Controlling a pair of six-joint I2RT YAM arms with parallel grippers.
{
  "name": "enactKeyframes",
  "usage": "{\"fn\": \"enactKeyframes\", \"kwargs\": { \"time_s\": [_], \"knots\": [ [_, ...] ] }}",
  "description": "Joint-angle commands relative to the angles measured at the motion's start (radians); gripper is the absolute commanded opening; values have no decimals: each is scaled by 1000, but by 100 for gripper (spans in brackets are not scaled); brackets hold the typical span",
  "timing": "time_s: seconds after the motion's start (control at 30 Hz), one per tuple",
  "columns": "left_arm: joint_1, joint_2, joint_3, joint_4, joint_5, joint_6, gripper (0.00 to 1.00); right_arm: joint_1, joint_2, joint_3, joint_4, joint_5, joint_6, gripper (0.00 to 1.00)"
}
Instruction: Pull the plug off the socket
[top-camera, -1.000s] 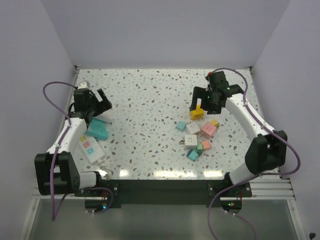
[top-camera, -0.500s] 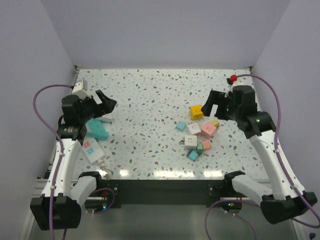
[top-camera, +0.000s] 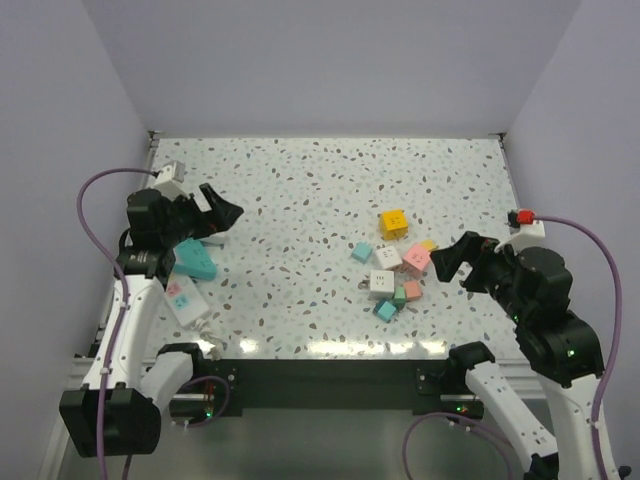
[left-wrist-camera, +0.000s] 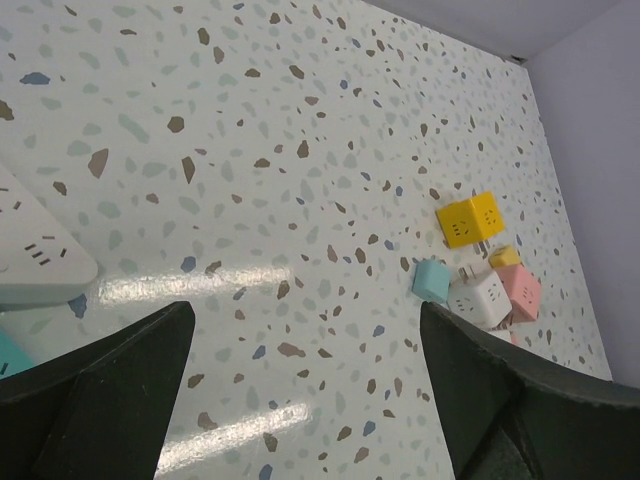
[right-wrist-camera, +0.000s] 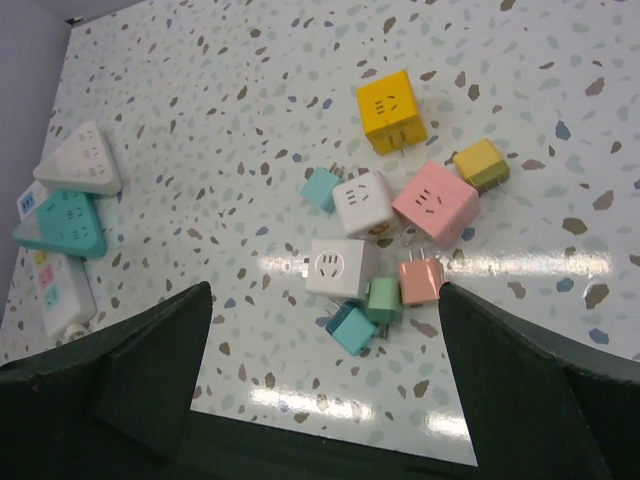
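Left tool and right tool hang open and empty; we judge the pull done, the yellow plug lying loose on the worktop, clear of any socket

The left end effector hangs open above a speckled table, its two dark fingers wide apart at the bottom corners of the frame and holding nothing. A white power strip juts in from the left edge, with a sliver of a teal block just below it. Well apart, at the right, lies a loose cluster: a yellow cube, a small yellow plug just below it, a teal cube, a white cube touching a pink cube. A lilac wall rises beyond.
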Motion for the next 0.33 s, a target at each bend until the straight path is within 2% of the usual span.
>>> {"fn": "enactKeyframes", "kwargs": {
  "time_s": [0.0,0.27,0.3],
  "knots": [
    [-11,4,53,22,52,-10,100,-4,0,25,-83,54,16,99],
    [-18,-7,48,28,88,0,100,-2,43,83,-83,80,-25,99],
    [-18,-8,51,23,88,5,100,-4,49,85,-74,129,-19,98]
  ]
}}
